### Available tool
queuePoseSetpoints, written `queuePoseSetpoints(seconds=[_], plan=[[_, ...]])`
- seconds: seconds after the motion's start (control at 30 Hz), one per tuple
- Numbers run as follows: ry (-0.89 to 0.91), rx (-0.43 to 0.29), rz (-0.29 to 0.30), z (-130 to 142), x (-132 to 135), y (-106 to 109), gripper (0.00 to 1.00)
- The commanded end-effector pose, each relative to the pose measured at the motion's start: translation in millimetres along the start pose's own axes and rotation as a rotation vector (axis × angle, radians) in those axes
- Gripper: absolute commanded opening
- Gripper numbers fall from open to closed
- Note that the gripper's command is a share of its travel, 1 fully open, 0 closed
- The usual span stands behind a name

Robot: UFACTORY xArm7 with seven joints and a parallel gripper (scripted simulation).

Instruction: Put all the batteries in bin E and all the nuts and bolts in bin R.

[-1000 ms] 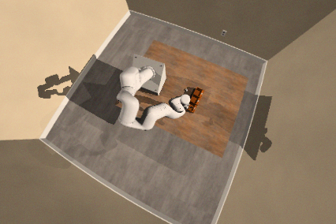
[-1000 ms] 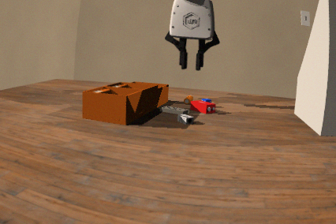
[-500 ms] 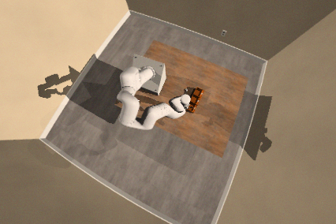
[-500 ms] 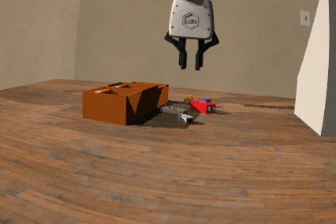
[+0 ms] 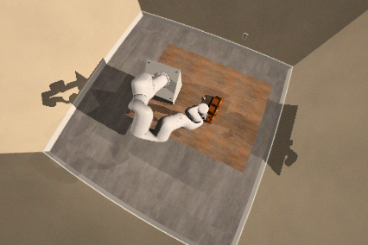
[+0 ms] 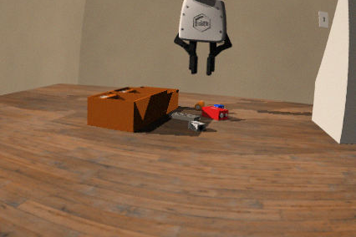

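My gripper (image 6: 201,70) hangs high over the table, above the small things to the right of the bins; its fingers stand a little apart with nothing between them. The orange double bin (image 6: 125,113) (image 5: 214,109) stands on the wooden table; I cannot read its letters. To its right lie a grey bar (image 6: 185,116), a small grey metal piece (image 6: 197,125), a small orange cylinder (image 6: 199,104) and a red block (image 6: 215,113) with a small blue thing (image 6: 218,106) behind it. In the overhead view the arm's wrist hides the fingers and most of these things.
The robot's white base (image 6: 334,74) (image 5: 166,82) stands at the right of the side view. The wooden table (image 6: 167,179) (image 5: 242,98) stretches wide in front of the bins.
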State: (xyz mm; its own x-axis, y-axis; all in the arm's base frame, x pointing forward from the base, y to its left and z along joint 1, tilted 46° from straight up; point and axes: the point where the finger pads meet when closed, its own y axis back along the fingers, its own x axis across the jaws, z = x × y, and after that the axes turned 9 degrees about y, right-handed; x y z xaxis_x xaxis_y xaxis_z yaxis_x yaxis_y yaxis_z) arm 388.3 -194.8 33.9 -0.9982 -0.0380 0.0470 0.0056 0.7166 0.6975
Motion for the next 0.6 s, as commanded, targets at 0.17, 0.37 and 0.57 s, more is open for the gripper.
queuePoseSetpoints(seconds=[0.17, 0.37, 0.57], plan=[[0.001, 0.0, -0.002, 0, -1, -25, 0.28], [0.001, 0.0, -0.002, 0, -1, -49, 0.28], [0.001, 0.0, -0.002, 1, -2, -59, 0.28]])
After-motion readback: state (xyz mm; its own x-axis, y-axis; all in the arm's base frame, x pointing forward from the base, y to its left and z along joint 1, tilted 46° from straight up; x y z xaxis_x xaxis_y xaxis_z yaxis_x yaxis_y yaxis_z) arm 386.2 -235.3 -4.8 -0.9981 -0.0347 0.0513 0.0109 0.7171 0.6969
